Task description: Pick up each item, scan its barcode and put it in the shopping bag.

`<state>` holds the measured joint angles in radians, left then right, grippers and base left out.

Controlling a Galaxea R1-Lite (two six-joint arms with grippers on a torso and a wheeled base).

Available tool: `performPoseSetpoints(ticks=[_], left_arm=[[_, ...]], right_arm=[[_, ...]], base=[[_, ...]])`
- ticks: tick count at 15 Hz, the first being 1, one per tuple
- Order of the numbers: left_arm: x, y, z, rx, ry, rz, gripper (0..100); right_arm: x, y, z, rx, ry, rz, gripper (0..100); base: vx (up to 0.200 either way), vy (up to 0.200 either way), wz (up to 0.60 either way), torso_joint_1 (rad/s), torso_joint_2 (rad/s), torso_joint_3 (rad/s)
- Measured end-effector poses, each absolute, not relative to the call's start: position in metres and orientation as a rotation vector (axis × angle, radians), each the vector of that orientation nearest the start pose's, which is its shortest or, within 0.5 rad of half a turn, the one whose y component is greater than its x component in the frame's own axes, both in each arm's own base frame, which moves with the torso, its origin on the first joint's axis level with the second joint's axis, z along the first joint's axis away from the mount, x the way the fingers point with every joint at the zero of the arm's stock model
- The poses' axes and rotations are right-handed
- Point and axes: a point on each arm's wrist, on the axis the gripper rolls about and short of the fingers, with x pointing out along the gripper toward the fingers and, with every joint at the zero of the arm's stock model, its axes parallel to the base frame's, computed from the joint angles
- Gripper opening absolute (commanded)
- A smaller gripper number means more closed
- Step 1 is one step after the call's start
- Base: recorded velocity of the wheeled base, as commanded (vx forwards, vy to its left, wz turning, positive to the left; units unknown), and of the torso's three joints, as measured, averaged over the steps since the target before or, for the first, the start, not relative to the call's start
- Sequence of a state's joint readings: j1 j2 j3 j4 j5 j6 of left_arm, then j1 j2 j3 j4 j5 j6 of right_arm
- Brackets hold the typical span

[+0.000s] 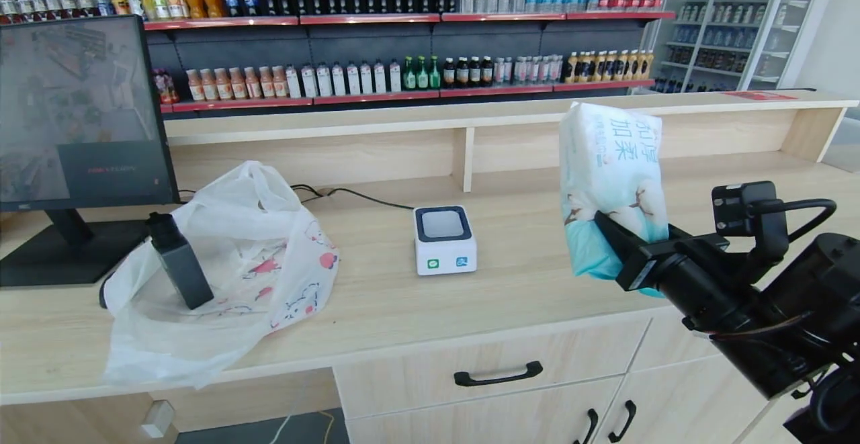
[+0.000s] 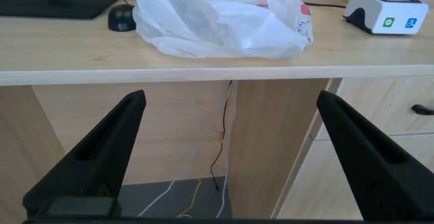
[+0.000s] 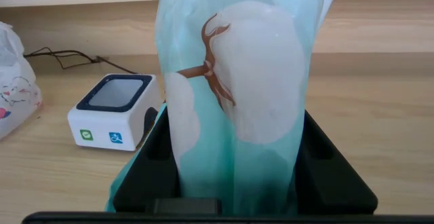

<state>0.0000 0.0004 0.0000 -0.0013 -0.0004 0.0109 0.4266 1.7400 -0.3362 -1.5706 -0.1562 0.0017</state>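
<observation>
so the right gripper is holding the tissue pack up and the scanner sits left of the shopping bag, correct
Not quite. The scanner sits to the right of the shopping bag, not left of it; the head view shows this. The right gripper does hold the tissue pack up above the counter.

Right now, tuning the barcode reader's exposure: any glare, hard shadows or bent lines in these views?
Head view: the monitor mirrors the room, and the counter edge bows. Left wrist view: only a soft shadow under the shopping bag. Right wrist view: the scanner window shows a pale sheen.
</observation>
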Motion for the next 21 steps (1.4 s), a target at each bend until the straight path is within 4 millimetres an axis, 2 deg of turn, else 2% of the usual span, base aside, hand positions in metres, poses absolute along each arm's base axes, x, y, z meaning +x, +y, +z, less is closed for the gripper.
performPoseSetpoints(ticks=[3,8,13,17,21], left_arm=[[-0.023,0.000,0.076,0.033,-0.001,-0.002,100],[-0.023,0.000,0.076,0.033,0.000,-0.004,100],[-0.023,0.000,0.076,0.032,-0.001,-0.006,100],[-0.023,0.000,0.076,0.031,-0.001,-0.005,100],[-0.023,0.000,0.076,0.031,-0.002,-0.004,100]], right_arm=[[0.234,0.104,0.154,0.052,-0.166,0.274,0],[0.234,0.104,0.154,0.052,-0.167,0.276,0],[0.233,0.105,0.151,0.048,-0.153,0.281,0],[0.229,0.126,0.142,0.042,-0.117,0.363,0],[0.236,0.139,0.124,0.023,-0.058,0.390,0]], base=[[0.000,0.067,0.00,-0.002,0.01,0.002],[0.000,0.000,0.60,0.003,0.00,0.001],[0.000,0.000,0.00,0.000,0.00,0.000],[0.000,0.000,0.00,0.000,0.00,0.000],[0.000,0.000,0.00,0.000,0.00,0.000]])
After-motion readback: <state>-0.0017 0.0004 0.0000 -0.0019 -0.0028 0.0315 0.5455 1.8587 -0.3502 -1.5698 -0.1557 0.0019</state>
